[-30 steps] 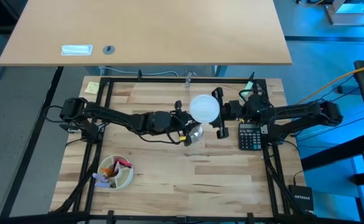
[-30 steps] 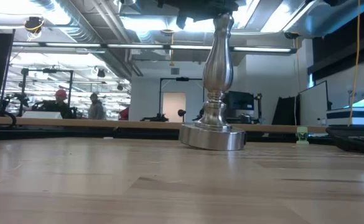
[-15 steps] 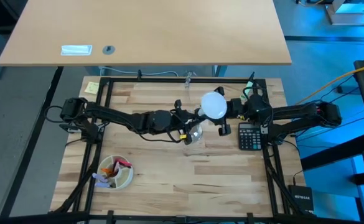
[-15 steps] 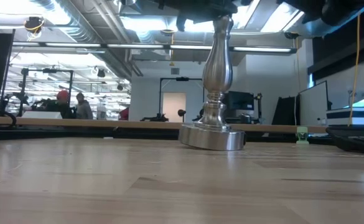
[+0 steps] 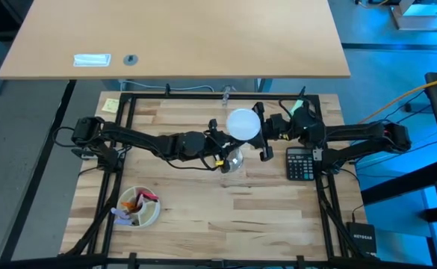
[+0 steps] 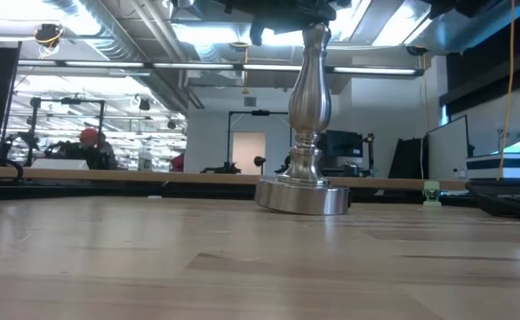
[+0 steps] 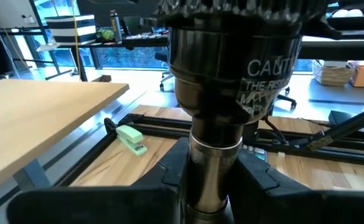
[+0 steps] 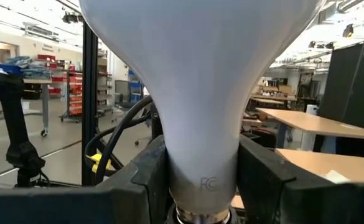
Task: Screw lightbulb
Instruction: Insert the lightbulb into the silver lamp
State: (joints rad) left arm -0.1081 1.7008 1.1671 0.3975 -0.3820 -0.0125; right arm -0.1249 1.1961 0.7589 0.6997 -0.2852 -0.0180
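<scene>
counter (image 5: 203, 224): butcher-block, holds all | stand (image 6: 306, 133): silvery, upright mid-counter, left tool (image 5: 219, 146) closed around its neck below the black socket (image 7: 231, 56) | lightbulb (image 5: 243, 125): white globe on the stand top, its base at the socket, right tool (image 5: 261, 131) clamped on its tapered neck | calculator (image 5: 300, 163): flat, beside right arm

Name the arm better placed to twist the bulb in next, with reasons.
Right. The right gripper already clamps the lightbulb at its neck, on top of the stand; the left gripper grips that stand, steadying it.
</scene>
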